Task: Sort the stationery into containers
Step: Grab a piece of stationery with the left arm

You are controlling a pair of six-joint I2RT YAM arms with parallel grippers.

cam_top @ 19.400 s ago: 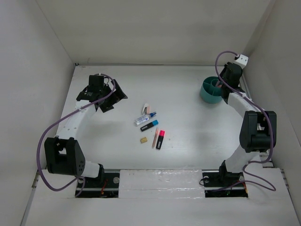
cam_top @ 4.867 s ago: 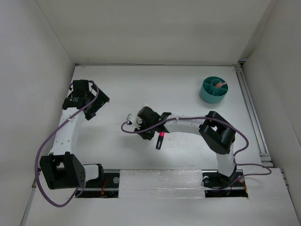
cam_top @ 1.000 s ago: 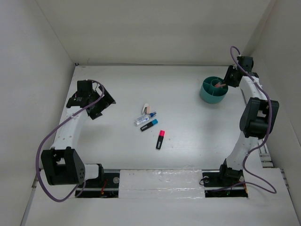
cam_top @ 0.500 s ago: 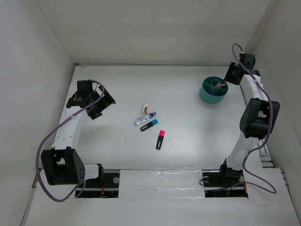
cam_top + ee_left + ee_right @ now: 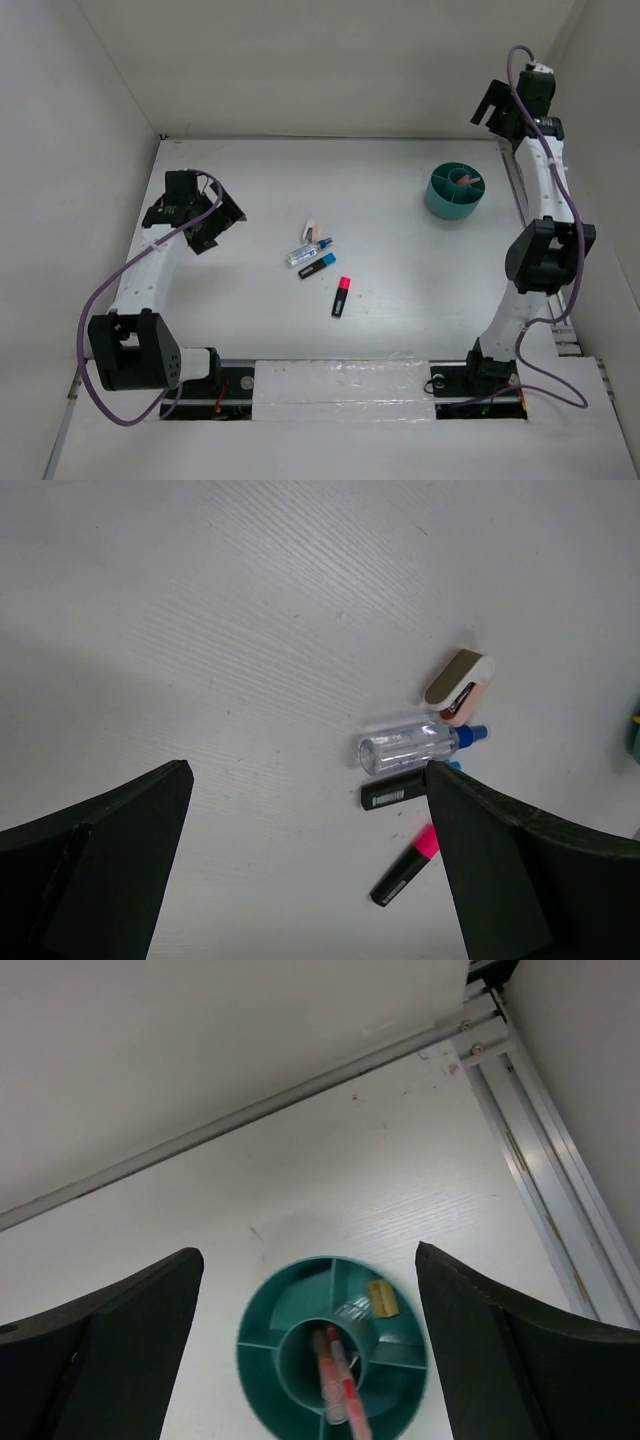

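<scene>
Right end effector (image 5: 308, 1252) hangs open, empty, above the teal cup (image 5: 290, 1305) at the far right of the table (image 5: 400, 200) (tan block (image 5: 381, 1298) inside). Best to rise clear of its rim, then swing toward the pink-capped highlighter (image 5: 341, 297) mid-table.

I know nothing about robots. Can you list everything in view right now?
table: 1, white, under everything
cup: 1, teal, divided, far right of table
pens: 2, pink, in the cup's centre well
block: 1, tan, in an outer cup compartment
stapler: 1, white and pink, mid-table
tube: 1, clear with blue cap, beside stapler
blue-capped highlighter: 1, black, beside tube
pink-capped highlighter: 1, black, nearest the arms
left gripper: 1, black, open, over table's left
right gripper: 1, black, open, high above cup
</scene>
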